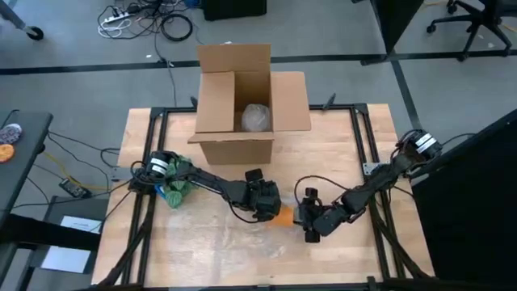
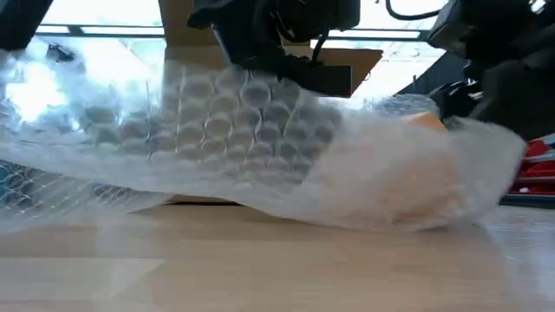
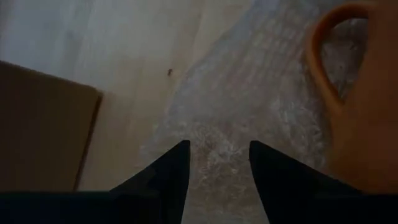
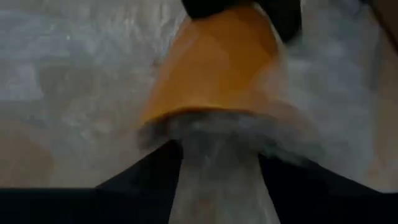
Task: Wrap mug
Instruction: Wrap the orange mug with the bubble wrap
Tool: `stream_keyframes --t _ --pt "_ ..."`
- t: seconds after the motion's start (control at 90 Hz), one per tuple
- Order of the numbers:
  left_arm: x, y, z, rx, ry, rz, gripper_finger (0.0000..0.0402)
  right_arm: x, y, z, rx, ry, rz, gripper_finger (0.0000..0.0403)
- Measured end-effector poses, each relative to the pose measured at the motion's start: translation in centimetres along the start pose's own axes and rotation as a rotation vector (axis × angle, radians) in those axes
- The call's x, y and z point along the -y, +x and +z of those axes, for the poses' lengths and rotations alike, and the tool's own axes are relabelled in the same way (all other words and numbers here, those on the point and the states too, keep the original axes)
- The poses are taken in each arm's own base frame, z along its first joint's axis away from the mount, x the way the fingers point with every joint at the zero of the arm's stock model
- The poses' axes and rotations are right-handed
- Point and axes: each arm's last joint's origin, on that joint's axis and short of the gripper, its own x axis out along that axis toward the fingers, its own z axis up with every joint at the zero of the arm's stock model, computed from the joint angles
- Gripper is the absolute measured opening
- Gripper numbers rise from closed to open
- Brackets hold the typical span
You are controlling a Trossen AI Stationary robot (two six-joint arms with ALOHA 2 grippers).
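One orange mug (image 1: 283, 215) lay on one sheet of bubble wrap (image 2: 260, 147), between my two claws. I saw the left gripper (image 3: 217, 155) just beside its handle, fingers apart over the wrap. The right gripper (image 4: 217, 155) had wrap bunched between its parted fingers at the mug's rim. One open cardboard box (image 1: 242, 97) stood beyond, bare table (image 1: 202, 250) nearer.

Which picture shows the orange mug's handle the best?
The left wrist view: the orange mug fills its edge, with the handle loop plainly outlined. The right wrist view shows only the mug's body; the high view shows an orange speck between the grippers; the low view shows a blur through the bubble wrap.
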Motion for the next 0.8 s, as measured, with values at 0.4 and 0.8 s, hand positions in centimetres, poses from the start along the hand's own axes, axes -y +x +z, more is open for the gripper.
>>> stream_keyframes --t 0.4,0.8 --pt "0.0 0.0 0.0 0.001 0.000 0.003 0.0152 -0.9 -2.0 -0.3 -0.015 -0.011 0.071 0.0115" --pt "0.2 0.1 0.4 0.040 -0.025 -0.008 0.0152 -0.2 -1.2 -0.1 0.110 0.024 -0.096 0.0007"
